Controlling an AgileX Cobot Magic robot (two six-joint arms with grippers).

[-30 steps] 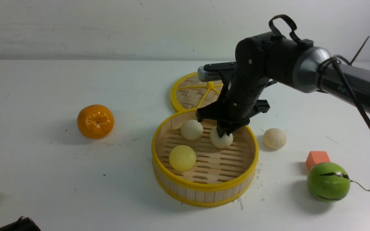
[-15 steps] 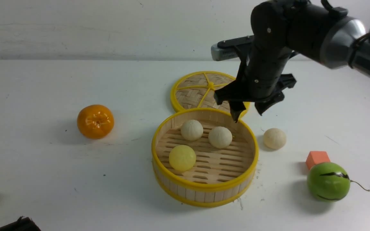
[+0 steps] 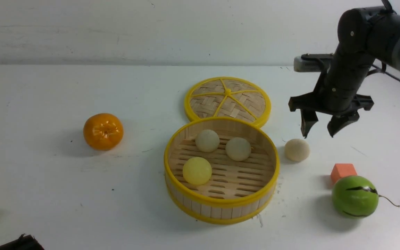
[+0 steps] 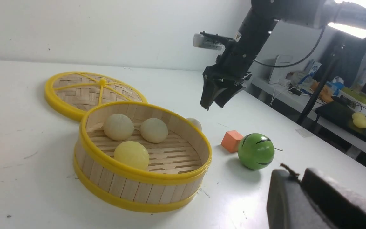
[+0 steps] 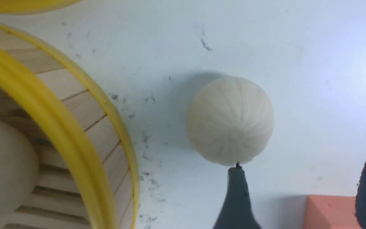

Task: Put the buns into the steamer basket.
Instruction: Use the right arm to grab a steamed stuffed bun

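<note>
Your right arm (image 3: pixel 377 24) comes in from the upper right of the front view. Its wrist is bent so that the right gripper (image 3: pixel 318 133) points straight down, hanging in the air. Its two dark fingers (image 3: pixel 306 126) stand wide apart with nothing between them. Your left gripper (image 4: pixel 297 181) shows only as a dark grey bulk in the lower right of the left wrist view. You can't tell there whether it is parted or closed.

Four buns (image 3: pixel 207 140) (image 3: pixel 238 148) (image 3: pixel 197 170) (image 3: pixel 297 149), one steamer basket (image 3: pixel 221 203), one lid (image 3: pixel 227 100)
</note>
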